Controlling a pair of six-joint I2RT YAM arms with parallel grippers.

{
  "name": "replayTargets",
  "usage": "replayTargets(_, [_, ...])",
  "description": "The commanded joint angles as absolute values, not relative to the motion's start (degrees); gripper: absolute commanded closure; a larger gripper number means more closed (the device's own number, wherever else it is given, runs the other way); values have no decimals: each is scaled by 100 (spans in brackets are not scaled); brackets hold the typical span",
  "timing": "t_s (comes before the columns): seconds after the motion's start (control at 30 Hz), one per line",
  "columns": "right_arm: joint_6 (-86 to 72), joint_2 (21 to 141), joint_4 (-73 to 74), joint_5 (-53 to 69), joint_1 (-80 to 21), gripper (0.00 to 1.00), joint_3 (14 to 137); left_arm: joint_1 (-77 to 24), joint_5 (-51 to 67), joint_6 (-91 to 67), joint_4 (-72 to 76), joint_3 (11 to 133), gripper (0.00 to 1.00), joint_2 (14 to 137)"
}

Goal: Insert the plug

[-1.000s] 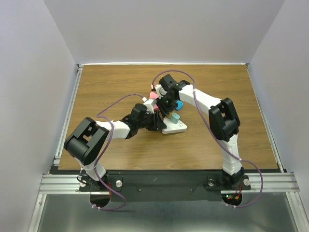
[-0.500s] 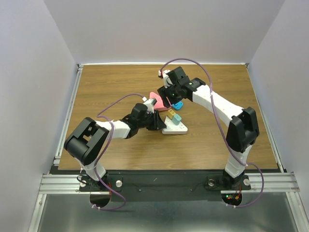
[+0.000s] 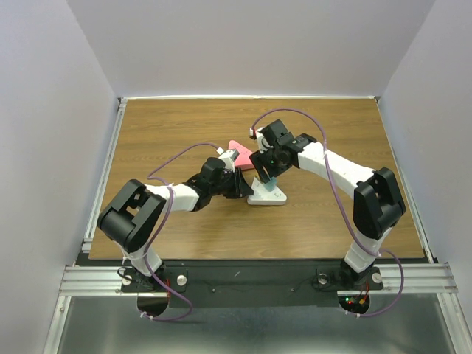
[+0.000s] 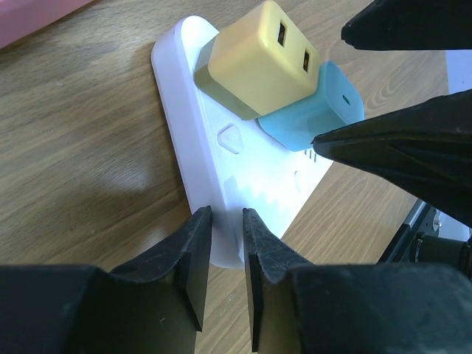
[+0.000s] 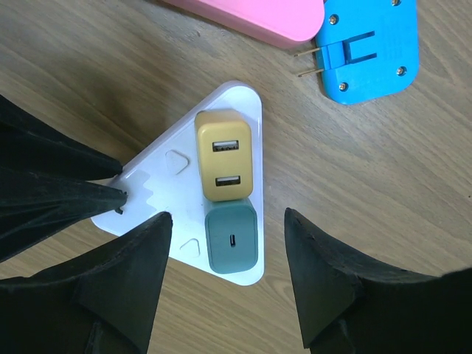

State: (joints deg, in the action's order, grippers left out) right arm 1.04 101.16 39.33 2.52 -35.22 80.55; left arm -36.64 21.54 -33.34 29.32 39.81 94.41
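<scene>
Top external: wood surface (image 3: 147,125) ringed by white walls (image 3: 243,44). Left jaws narrow, pinching a corner of the strip (image 4: 199,147); right jaws wide, empty, over the teal plug (image 5: 232,240) seated in it. Arms (image 3: 324,158) hide much; pink box (image 5: 251,15) cut off.

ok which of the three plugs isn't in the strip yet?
The bright blue plug, flat on the table by the pink case, prongs bare. The yellow plug and the teal plug sit in the white strip.
</scene>
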Motion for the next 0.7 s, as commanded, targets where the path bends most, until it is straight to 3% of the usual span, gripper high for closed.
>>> replayTargets(0.0, [62,9940,3753,255,-3454,33,8033,-3718,1986,-3129,2162,3841,74,9492])
replayTargets(0.1, [62,9941,3744,334,-3428,35,7981,-3718,1960,-3155,2153,3814,74,9475])
replayTargets(0.23, [53,9940,3753,352,-3393,48,7884,-3718,1960,-3155,2153,3823,74,9466])
replayTargets(0.5, [88,9932,3727,422,-3278,52,7699,-3718,1960,-3155,2145,3814,75,9466])
replayTargets(0.67, [158,9949,3639,597,-3269,64,7682,-3709,1969,-3155,2145,3832,75,9483])
